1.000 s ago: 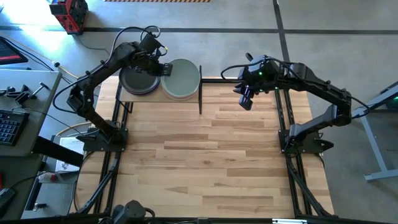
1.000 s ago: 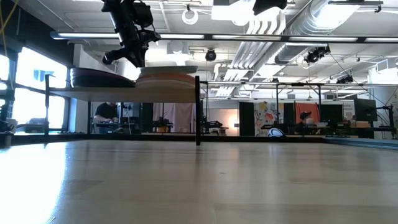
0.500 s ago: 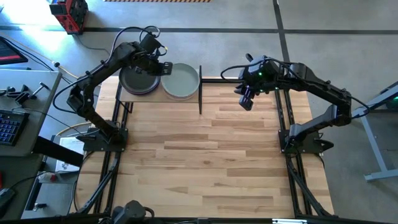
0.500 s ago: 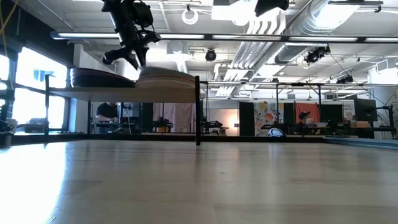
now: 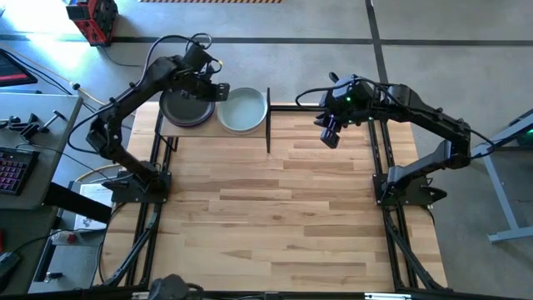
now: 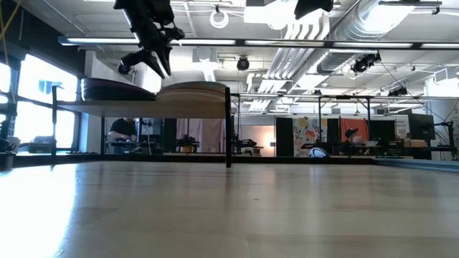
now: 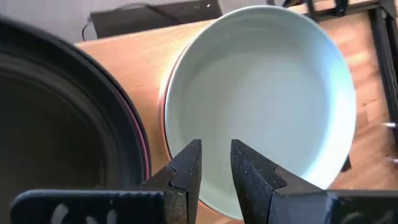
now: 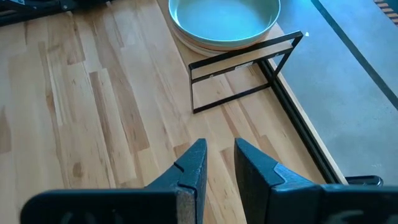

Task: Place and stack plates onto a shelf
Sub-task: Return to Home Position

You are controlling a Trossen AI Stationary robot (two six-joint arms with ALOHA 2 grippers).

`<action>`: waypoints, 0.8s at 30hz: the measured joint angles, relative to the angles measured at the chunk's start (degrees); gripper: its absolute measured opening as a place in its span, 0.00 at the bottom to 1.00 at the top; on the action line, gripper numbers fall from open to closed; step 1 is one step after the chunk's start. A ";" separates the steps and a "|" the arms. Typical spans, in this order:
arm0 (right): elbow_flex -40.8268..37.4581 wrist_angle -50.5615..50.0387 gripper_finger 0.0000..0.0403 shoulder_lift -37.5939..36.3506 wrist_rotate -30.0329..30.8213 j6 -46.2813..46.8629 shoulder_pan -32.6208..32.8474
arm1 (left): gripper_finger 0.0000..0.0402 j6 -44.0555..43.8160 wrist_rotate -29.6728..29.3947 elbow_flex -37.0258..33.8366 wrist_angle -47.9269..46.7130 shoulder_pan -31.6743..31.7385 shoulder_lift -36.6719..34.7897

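Observation:
Two stacks of plates sit on the pale shelf (image 5: pixel 212 132) (image 6: pixel 143 109) at the table's far left. The left stack has a black plate (image 5: pixel 185 108) (image 7: pixel 56 124) on top, with a purple rim showing under it. The right stack is topped by the pale sage green plate (image 5: pixel 243 110) (image 7: pixel 261 93) (image 8: pixel 224 18), lying flat over a terracotta rim (image 7: pixel 163 118). My left gripper (image 5: pixel 215 90) (image 6: pixel 147 64) (image 7: pixel 214 168) hovers open with a narrow gap, above the green plate's left rim and clear of it. My right gripper (image 5: pixel 327 137) (image 8: pixel 217 162) hangs over the far middle of the table, narrowly open and holding nothing.
Thin black upright bars (image 5: pixel 268 121) (image 8: pixel 242 68) stand at the shelf's right end, between the green plate and my right gripper. The striped wooden tabletop (image 5: pixel 275 208) stretches wide toward the near edge. Beyond the left edge stands a bench with tools (image 5: pixel 25 125).
The green plate, held raised above the right stack a second ago, has come down and now lies flat on it. My left gripper has let go of its left rim and risen a little above the shelf. My right arm has kept still.

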 joint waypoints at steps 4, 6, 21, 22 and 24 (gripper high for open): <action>-1.42 -0.77 0.15 -0.38 0.00 -0.42 0.02 | 0.19 5.02 -0.19 0.00 0.00 -2.93 -3.10; -4.72 0.22 0.15 -1.76 0.02 -0.09 0.02 | 0.19 8.30 -1.61 0.02 0.04 -5.36 -5.25; -45.80 40.05 0.15 -18.63 -8.63 7.46 0.02 | 0.19 11.21 -16.59 -22.51 18.77 -28.41 -24.99; -47.73 42.28 0.15 -19.05 -9.13 7.51 0.02 | 0.19 10.58 -16.45 -25.60 20.95 -29.62 -26.91; -51.09 46.40 0.15 -19.45 -9.44 7.60 0.02 | 0.19 9.73 -16.15 -31.82 24.87 -31.79 -30.84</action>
